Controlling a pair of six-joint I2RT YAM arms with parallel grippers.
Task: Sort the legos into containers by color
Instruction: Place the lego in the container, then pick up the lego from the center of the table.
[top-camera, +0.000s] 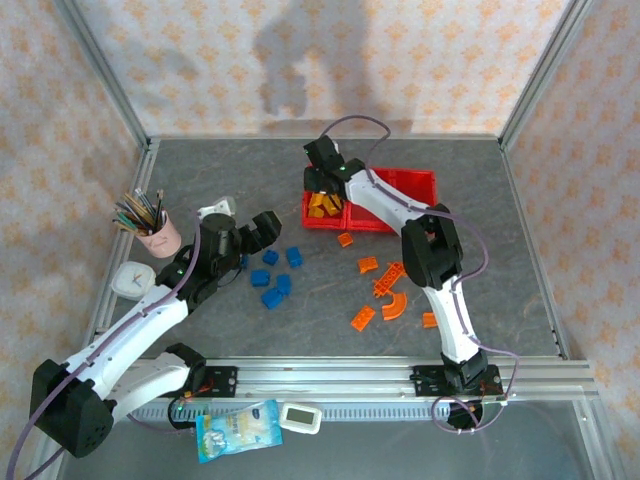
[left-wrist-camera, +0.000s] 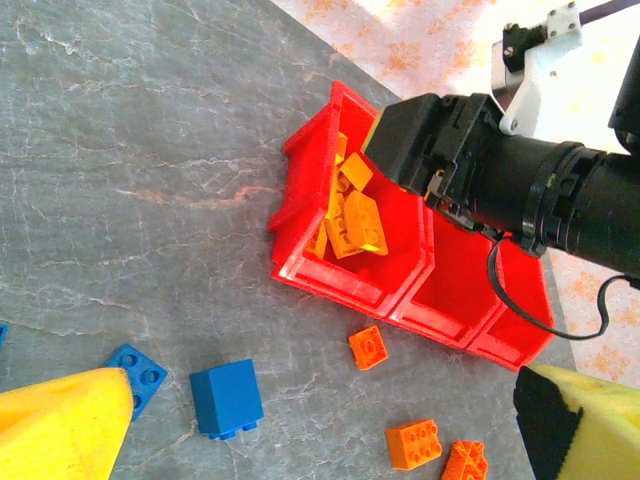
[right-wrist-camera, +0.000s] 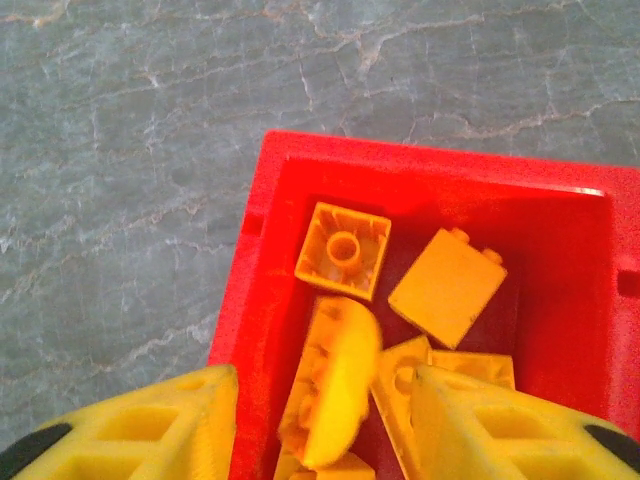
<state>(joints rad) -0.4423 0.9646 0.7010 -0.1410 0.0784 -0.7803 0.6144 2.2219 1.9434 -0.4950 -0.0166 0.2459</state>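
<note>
The red three-bin tray (top-camera: 400, 185) stands at the back centre. Its left bin (right-wrist-camera: 255, 300) holds several yellow legos (right-wrist-camera: 447, 285). My right gripper (right-wrist-camera: 325, 390) hangs open over that bin, and a blurred curved yellow piece (right-wrist-camera: 335, 385) lies loose between its fingers. The right gripper (top-camera: 322, 185) also shows from above, at the tray's left end. Several blue legos (top-camera: 272, 280) lie left of centre. My left gripper (top-camera: 262, 230) is open high above the table, holding nothing. In the left wrist view a blue block (left-wrist-camera: 228, 398) lies between the wide-open fingers (left-wrist-camera: 70, 420). Orange legos (top-camera: 385, 285) are scattered in front of the tray.
A pink pencil cup (top-camera: 155, 232) and a white clock (top-camera: 130, 279) stand at the left. A small white gadget (top-camera: 300, 417) and a snack packet (top-camera: 237, 432) lie beyond the near rail. Patterned walls close in the table.
</note>
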